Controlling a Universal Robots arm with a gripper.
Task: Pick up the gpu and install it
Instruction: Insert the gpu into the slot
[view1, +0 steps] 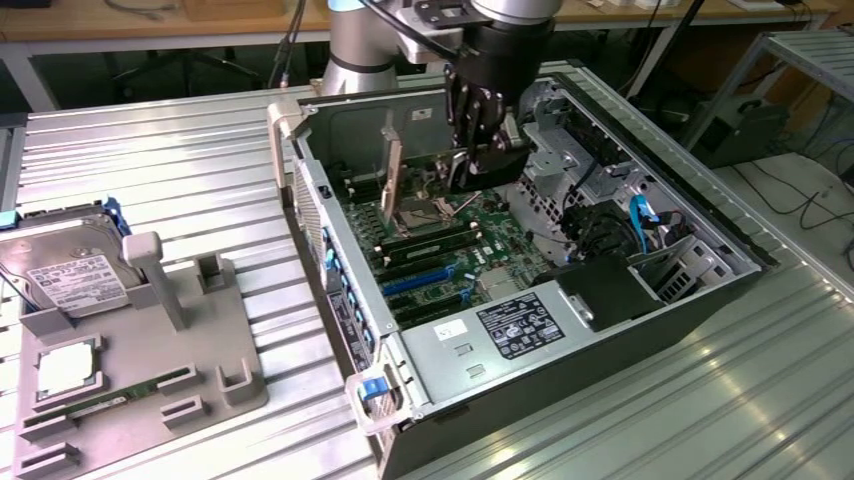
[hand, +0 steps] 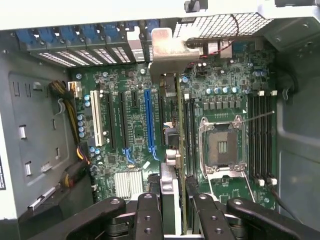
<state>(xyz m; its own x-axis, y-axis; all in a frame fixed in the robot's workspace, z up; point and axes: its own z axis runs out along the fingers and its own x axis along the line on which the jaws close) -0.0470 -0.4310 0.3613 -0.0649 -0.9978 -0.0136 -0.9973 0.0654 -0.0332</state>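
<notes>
Pincer: your gripper (view1: 477, 140) is down inside the open computer case (view1: 302, 190), fingers drawn partway in and clamped on either face of the gpu (view1: 481, 172).

Gpu: in the wrist view you see the card (hand: 170, 150) edge-on, running from between the fingers (hand: 148, 205) to its silvery bracket (hand: 168, 47), which sits close against the row of rear slot openings.

Position over the board: the card stands upright above the motherboard (hand: 125, 90), just beside the long blue slot (hand: 148, 122) and between it and the processor socket (hand: 222, 145).

Done: you have the card picked up and brought inside the case, lined up lengthwise with the expansion slots.

Left: the install itself. You cannot tell from either view whether the card's lower edge has met a slot; by the exterior view it looks to ride above the board, so treat it as not yet seated.

Bystanders: the hard drive (view1: 60, 275) and the green memory stick (view1: 127, 395) sit in the grey holder (view1: 200, 350), well apart from the case on the exterior view's left.
</notes>
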